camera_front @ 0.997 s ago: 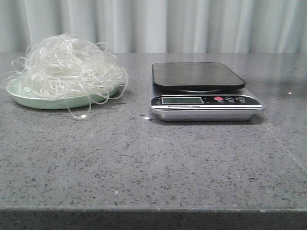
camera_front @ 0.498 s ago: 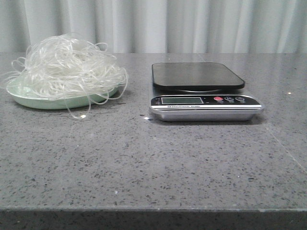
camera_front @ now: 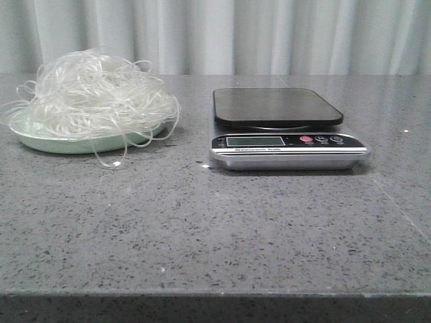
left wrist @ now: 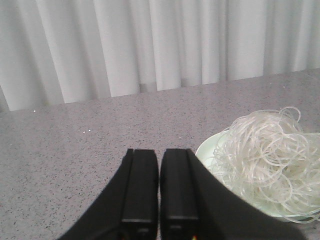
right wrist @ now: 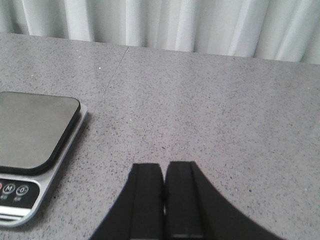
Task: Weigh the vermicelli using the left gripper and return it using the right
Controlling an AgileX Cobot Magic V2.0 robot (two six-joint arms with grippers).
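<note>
The vermicelli [camera_front: 94,97] is a fluffy whitish tangle heaped on a mint-green plate [camera_front: 40,140] at the table's left; some strands hang over the rim. It also shows in the left wrist view [left wrist: 265,162]. The scale [camera_front: 286,142] with a bare black platform [camera_front: 276,106] stands at centre right. My left gripper [left wrist: 159,152] is shut and empty, beside the plate [left wrist: 210,150] and apart from the noodles. My right gripper [right wrist: 164,166] is shut and empty over bare table, to the side of the scale [right wrist: 35,132]. Neither gripper shows in the front view.
The grey speckled table [camera_front: 215,229] runs to its front edge at the bottom of the front view. A white curtain [camera_front: 215,33] hangs behind the table.
</note>
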